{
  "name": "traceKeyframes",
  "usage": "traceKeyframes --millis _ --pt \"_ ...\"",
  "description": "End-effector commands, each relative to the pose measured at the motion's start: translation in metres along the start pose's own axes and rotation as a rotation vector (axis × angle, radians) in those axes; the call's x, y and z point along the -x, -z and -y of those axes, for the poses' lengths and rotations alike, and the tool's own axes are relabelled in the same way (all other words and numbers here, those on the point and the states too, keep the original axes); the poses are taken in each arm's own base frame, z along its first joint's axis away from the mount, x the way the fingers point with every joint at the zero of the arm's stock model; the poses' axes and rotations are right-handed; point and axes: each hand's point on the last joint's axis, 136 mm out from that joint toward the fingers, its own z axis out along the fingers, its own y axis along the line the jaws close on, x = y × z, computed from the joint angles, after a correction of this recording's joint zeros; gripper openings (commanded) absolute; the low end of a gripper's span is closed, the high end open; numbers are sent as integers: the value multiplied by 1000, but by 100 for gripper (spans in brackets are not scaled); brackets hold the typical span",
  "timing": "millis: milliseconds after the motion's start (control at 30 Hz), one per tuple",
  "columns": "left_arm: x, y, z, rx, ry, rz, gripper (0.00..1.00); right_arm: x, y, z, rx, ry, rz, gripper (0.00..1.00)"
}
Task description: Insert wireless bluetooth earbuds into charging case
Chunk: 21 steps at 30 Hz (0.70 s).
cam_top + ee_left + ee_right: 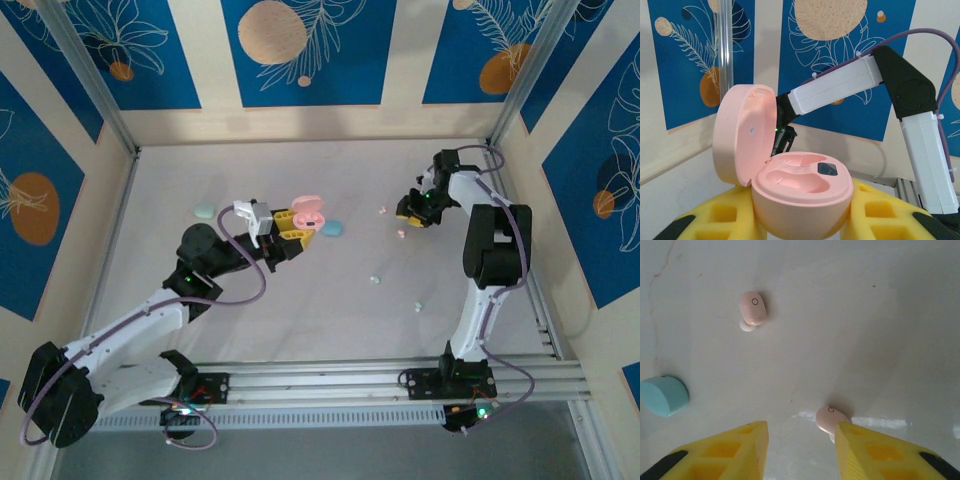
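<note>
Left gripper (801, 220) clamps the open pink plastic oval case (800, 192), base hidden. Right gripper (801, 447) gapes over the white table (865, 315), a small pink earbud (829, 418) half-hidden against one finger.

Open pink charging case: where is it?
The pink oval plastic case sits left of centre, top view, held in the left yellow fingers beside a pale blue case.

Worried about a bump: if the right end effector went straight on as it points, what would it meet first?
The right end effector points down at the table, likely met first; a pink earbud beside one finger might be touched sooner. Depth is unclear.
</note>
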Motion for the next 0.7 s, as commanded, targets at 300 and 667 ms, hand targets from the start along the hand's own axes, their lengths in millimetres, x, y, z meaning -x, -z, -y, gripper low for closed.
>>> traceKeyframes --millis 300,667 --pt "8 -1 5 -10 -8 10 29 -24 -24 4 -22 67 -137 39" --pt "7 -2 6 -13 2 6 30 -43 -26 -22 62 113 -190 36"
